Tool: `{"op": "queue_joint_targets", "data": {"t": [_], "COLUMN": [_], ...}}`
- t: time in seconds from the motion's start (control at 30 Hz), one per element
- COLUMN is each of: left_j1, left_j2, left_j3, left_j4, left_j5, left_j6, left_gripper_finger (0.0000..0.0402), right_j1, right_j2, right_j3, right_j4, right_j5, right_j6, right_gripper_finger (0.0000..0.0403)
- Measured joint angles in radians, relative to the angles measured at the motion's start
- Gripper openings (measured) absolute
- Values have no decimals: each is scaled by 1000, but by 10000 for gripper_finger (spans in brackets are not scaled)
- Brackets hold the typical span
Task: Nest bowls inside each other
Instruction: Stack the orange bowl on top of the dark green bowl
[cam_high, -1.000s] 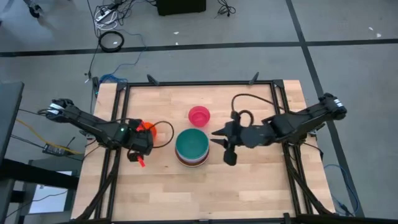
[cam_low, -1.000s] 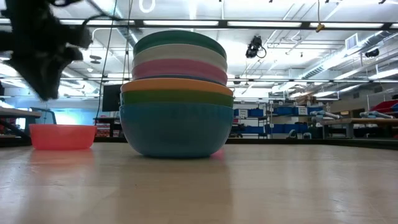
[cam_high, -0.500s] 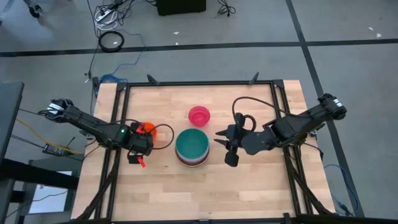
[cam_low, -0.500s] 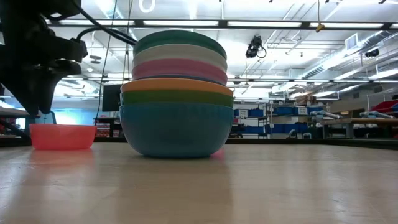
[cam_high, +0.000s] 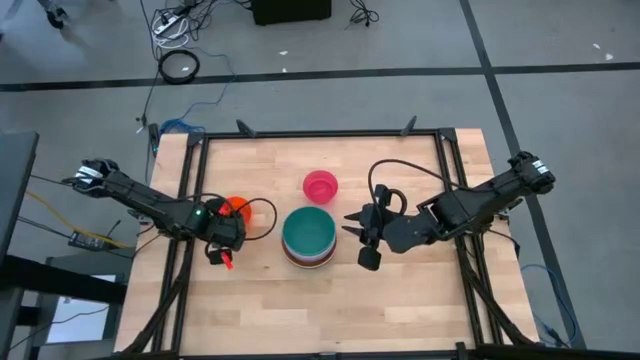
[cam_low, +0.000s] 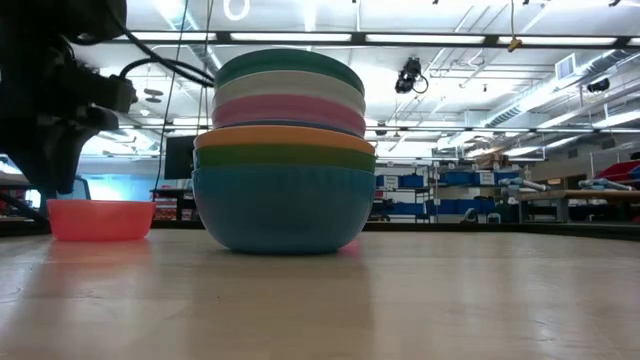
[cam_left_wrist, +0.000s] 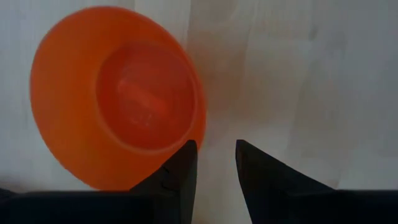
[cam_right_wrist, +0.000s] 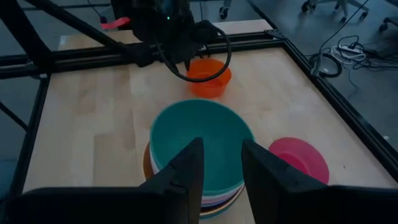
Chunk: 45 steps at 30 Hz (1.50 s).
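Several bowls stand nested in one stack (cam_low: 285, 150) at the table's middle, a blue one at the bottom and a teal bowl (cam_high: 308, 230) (cam_right_wrist: 199, 140) on top. A small orange bowl (cam_high: 238, 207) (cam_left_wrist: 118, 93) (cam_low: 100, 218) sits upright on the wood to the stack's left. A pink bowl (cam_high: 320, 185) (cam_right_wrist: 298, 158) sits beyond the stack. My left gripper (cam_high: 226, 240) (cam_left_wrist: 216, 149) points down, open, just above the orange bowl's near rim, bare table between its fingers. My right gripper (cam_high: 350, 228) (cam_right_wrist: 221, 149) hangs open and empty, raised to the right of the stack.
A black frame rail (cam_high: 320, 133) runs around the table top. Cables loop from both arms, one (cam_right_wrist: 205, 59) hanging over the orange bowl. Bare wood (cam_high: 320, 310) fills the near half of the table.
My left gripper has come down toward the orange bowl, still open. The bowls have not moved.
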Motion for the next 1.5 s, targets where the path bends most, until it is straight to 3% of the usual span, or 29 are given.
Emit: {"op": "queue_joint_targets", "data": {"t": [0.3,0.57,0.97,1.1,1.33,1.5], "left_j1": [17,21,22,22,22,20], "left_j2": [0,0,0,0,0,0], "left_j3": [-15,-15,-126,-183,-214,-213], "left_j4": [22,101,189,270,380,397], "left_j5": [-70,-71,-96,-81,-66,-66], "left_j6": [-80,-82,-156,-163,-159,-158], "left_gripper_finger": [119,119,119,95,12,6], "right_j1": [0,0,0,0,0,0], "right_j2": [0,0,0,0,0,0], "right_j3": [0,0,0,0,0,0], "right_j4": [0,0,-3,-3,-3,-4], "right_j5": [0,0,0,-1,0,0], "right_j6": [-1,-1,-2,-2,-2,-2], "right_gripper_finger": [96,96,96,96,96,94]}}
